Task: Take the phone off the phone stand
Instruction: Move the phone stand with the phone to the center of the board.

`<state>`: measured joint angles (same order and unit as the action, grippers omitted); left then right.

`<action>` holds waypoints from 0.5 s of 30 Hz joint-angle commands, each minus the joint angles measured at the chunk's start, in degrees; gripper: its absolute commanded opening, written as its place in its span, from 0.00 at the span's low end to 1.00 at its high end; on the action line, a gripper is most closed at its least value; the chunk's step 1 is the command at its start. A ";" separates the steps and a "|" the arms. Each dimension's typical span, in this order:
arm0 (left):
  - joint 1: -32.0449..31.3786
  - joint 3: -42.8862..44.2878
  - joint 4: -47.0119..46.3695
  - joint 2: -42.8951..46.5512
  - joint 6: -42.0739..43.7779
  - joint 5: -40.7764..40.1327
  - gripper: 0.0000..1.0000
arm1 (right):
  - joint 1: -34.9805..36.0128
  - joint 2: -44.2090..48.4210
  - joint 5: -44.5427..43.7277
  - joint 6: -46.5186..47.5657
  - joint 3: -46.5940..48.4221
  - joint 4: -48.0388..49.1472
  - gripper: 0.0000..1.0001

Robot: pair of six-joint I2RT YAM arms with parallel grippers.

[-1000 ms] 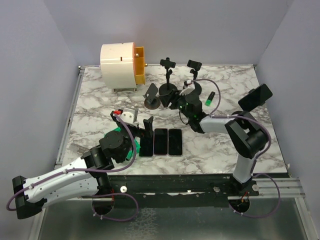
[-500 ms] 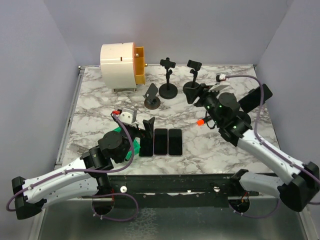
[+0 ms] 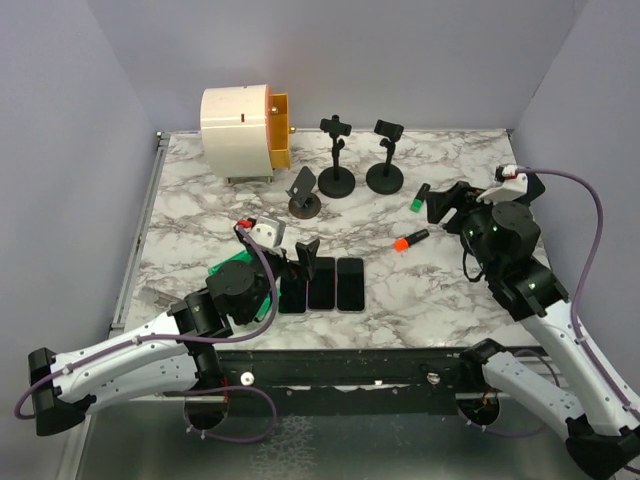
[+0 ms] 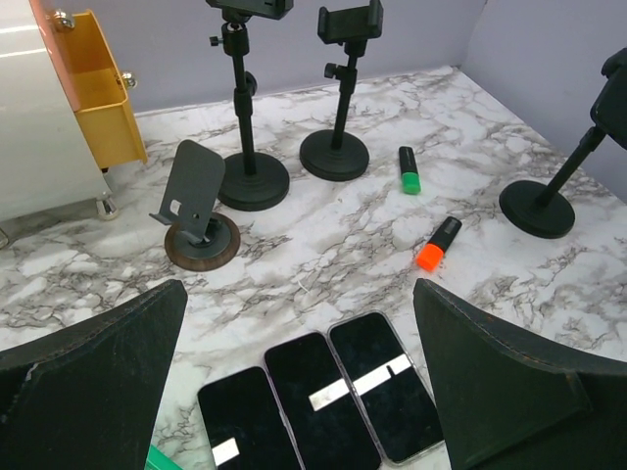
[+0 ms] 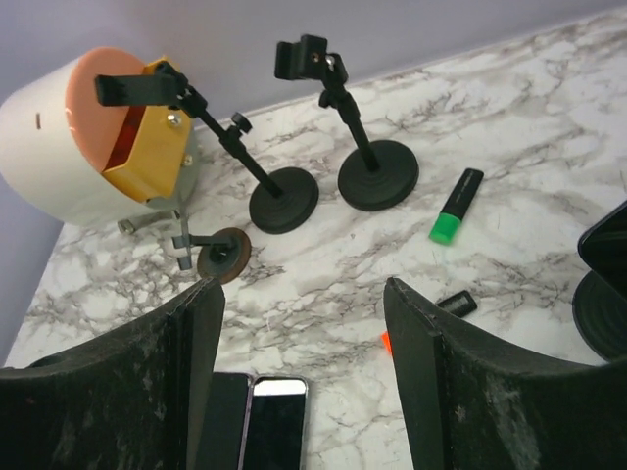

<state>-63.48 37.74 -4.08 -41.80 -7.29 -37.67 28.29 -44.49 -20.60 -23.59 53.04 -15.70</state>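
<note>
Hovering over mid-table, right gripper point(image 5: 304, 289) has its jaws apart with nothing between them. It faces 11 o'clock toward the two tall stands point(image 5: 377, 176), and both of their clamps are bare. The phone point(image 5: 605, 245) that matters sits on the stand point(image 4: 537, 208) at the table's 3 o'clock side. In the right wrist view only its dark corner shows, cut off by the frame edge at 3 o'clock of the jaws, above that stand's round base. In the top view the right wrist mostly hides it. The long axis can't be fully told: the visible edge runs from 8 to 2 o'clock in the wrist view, so the phone looks tilted rather than upright. Key relation: the phone is off to the side of the jaws, not in front, so my read is the right arm has to swing toward 3 o'clock and square its jaws across the phone's narrow width before closing. The right arm is clearly nearer. Left gripper point(image 4: 299, 289) is at the table's 7 o'clock, jaws wide apart and holding nothing, high above three flat phones point(image 4: 318, 397) lying side by side. It is well apart from the stand. Risk: a side knock could tip the stand.
</note>
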 commanded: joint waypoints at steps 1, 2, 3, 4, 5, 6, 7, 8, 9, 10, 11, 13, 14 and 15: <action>-0.06 -0.38 0.10 -0.30 -0.89 1.91 0.99 | -7.14 -0.88 13.76 -6.10 -3.27 -2.89 0.71; -0.06 -0.38 0.09 -0.43 -0.83 1.90 0.99 | -8.62 -0.56 15.09 -7.09 -3.75 -2.63 0.71; -0.06 -0.32 0.07 -0.45 -0.87 1.99 0.99 | -9.31 0.06 15.78 -7.81 -4.23 -2.63 0.71; -0.06 -0.33 0.12 -0.47 -0.88 2.04 0.99 | -9.76 0.88 15.94 -8.39 -4.85 -2.76 0.71; -0.06 -0.35 0.08 -0.55 -0.88 2.19 0.99 | -10.06 1.83 15.94 -8.95 -5.28 -3.20 0.71; -0.06 -0.31 0.10 -0.70 -0.93 2.36 0.99 | -10.29 2.99 15.94 -9.37 -5.75 -3.42 0.71; -0.06 -0.31 0.05 -0.84 -0.97 2.71 0.99 | -10.42 4.15 16.03 -9.85 -6.35 -3.85 0.71; -0.06 -0.37 -0.02 -0.99 -0.97 3.10 0.99 | -10.45 5.39 16.15 -10.35 -6.76 -4.30 0.71; -0.06 -0.38 -0.16 -1.26 -0.93 3.50 0.99 | -10.45 6.46 16.56 -10.67 -7.24 -4.98 0.71; -0.06 -0.42 -0.49 -1.74 -0.78 4.05 0.99 | -10.45 7.57 17.27 -10.63 -7.82 -5.07 0.71; -0.06 -0.49 -0.94 -2.16 -0.55 4.87 0.99 | -10.45 9.24 18.39 -10.41 -8.87 -4.69 0.71; -0.06 -0.72 -2.54 -3.57 -0.24 6.78 0.99 | -10.45 13.58 19.97 -9.48 -10.39 -3.70 0.71; -0.06 -0.80 -3.58 -4.48 -0.56 7.89 0.99 | -10.45 16.04 20.29 -8.56 -10.85 -3.23 0.70; -0.02 -0.45 -4.65 -5.50 -1.49 9.12 0.99 | -10.45 19.26 20.33 -7.38 -10.88 -3.12 0.70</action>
<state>-63.48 37.74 -4.91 -44.51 -7.70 -34.15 18.26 -33.19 -4.29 -32.58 43.75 -19.00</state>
